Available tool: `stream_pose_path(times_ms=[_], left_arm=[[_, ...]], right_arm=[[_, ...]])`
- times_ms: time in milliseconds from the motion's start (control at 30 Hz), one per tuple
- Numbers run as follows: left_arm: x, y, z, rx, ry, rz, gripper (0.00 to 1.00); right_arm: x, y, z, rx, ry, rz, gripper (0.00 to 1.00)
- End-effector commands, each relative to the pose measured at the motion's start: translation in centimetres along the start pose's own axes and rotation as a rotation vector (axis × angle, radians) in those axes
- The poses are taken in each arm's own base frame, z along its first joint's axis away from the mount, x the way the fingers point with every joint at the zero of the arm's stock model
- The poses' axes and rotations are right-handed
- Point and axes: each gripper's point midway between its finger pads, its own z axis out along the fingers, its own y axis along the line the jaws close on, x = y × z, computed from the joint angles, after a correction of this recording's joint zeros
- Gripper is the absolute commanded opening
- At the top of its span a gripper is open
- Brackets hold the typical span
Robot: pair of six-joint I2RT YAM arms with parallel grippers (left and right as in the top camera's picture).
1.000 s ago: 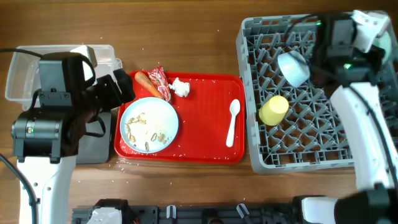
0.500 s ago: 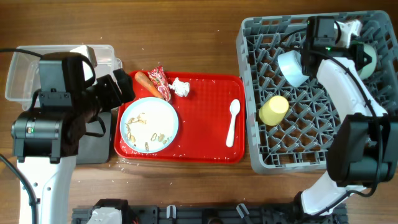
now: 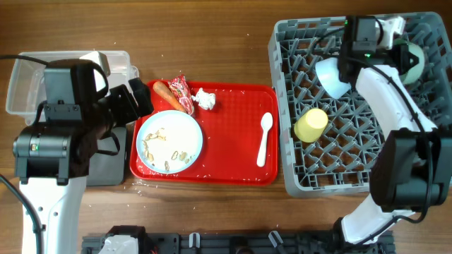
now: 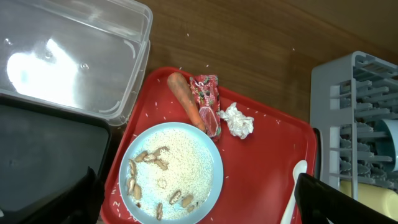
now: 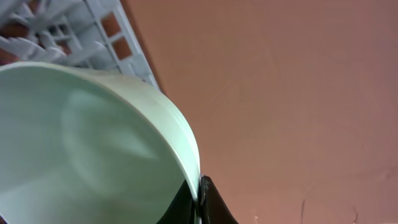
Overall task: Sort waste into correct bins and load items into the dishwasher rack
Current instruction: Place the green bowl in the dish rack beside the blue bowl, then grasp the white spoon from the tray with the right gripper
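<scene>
The pale green bowl is pinched by its rim in my shut right gripper over the far right corner of the grey dishwasher rack. It fills the lower left of the right wrist view. A light-blue bowl and a yellow cup lie in the rack. On the red tray are the light-blue plate with rice scraps, a white spoon, a red wrapper, a white tissue and an orange-red food piece. My left gripper is open and empty above the plate.
The red tray lies between the bins and the rack. A clear tub stands at the far left, with the black tray in front of it, partly under my left arm. Loose rice grains lie on the red tray and the wood.
My right arm has come down over the rack's far right corner with the pale green bowl and is still moving. The left arm has not moved.
</scene>
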Motion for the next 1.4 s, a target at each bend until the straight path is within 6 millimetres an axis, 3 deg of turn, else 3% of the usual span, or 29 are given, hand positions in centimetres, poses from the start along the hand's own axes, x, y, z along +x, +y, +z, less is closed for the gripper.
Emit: stream_pose_path(times_ms=[0, 167, 267, 333, 400, 467, 533, 633, 733, 800, 867, 933, 967, 1000, 1100, 1167, 1233, 1367], left_arm=[[-0.5, 0.0, -0.5, -0.001, -0.022, -0.001, 1.00], [-0.5, 0.0, -0.5, -0.001, -0.022, -0.001, 1.00], [-0.5, 0.0, -0.5, -0.001, -0.022, -0.001, 1.00], [-0.5, 0.0, -0.5, -0.001, -0.022, -0.001, 1.00], [-0.5, 0.0, -0.5, -0.001, -0.022, -0.001, 1.00], [-0.5, 0.0, -0.5, -0.001, -0.022, -0.001, 1.00], [-0.5, 0.0, -0.5, -0.001, -0.022, -0.001, 1.00], [-0.5, 0.0, -0.5, -0.001, -0.022, -0.001, 1.00], [-0.5, 0.0, -0.5, -0.001, -0.022, -0.001, 1.00], [-0.5, 0.0, -0.5, -0.001, -0.022, -0.001, 1.00], [-0.5, 0.0, -0.5, -0.001, -0.022, -0.001, 1.00], [-0.5, 0.0, -0.5, -0.001, -0.022, -0.001, 1.00], [-0.5, 0.0, -0.5, -0.001, -0.022, -0.001, 1.00], [-0.5, 0.0, -0.5, -0.001, -0.022, -0.001, 1.00], [-0.5, 0.0, -0.5, -0.001, -0.022, -0.001, 1.00], [-0.5, 0.0, -0.5, -0.001, -0.022, -0.001, 1.00], [-0.5, 0.0, -0.5, -0.001, -0.022, -0.001, 1.00], [-0.5, 0.0, -0.5, -0.001, -0.022, -0.001, 1.00]], right_arm=[[0.8, 1.1, 0.5, 0.004, 0.015, -0.054, 0.04], [1.7, 2.3, 0.5, -0.013, 0.019, -0.094, 0.04], [1.0, 3.1, -1.2, -0.029, -0.022, -0.106, 0.05], [0.2, 4.0, -3.1, -0.047, -0.068, -0.118, 0.17], [-0.2, 4.5, -4.3, -0.059, -0.094, -0.129, 0.36], [-0.5, 4.7, -5.2, -0.066, -0.116, -0.133, 0.76], [-1.0, 4.1, -6.3, -0.059, -0.140, -0.121, 0.79], [-2.9, 2.0, -9.6, -0.125, -0.230, -0.033, 0.79], [-4.2, 1.4, -15.9, -0.413, -0.405, -0.009, 0.79], [-2.8, 3.4, -23.0, -0.771, -0.513, -0.029, 0.78], [1.8, 6.8, -30.5, -1.229, -0.441, -0.071, 0.70], [7.9, 9.3, -37.4, -1.640, -0.157, -0.132, 0.62], [9.9, 10.0, -38.8, -1.697, -0.050, -0.154, 0.62], [11.6, 11.0, -39.2, -1.683, 0.044, -0.166, 0.62], [16.5, 14.8, -36.6, -1.448, 0.264, -0.166, 0.59], [18.8, 16.9, -35.5, -1.380, 0.331, -0.224, 0.56], [19.8, 18.6, -33.8, -1.285, 0.389, -0.220, 0.49], [20.3, 21.0, -31.7, -1.194, 0.438, -0.215, 0.49]])
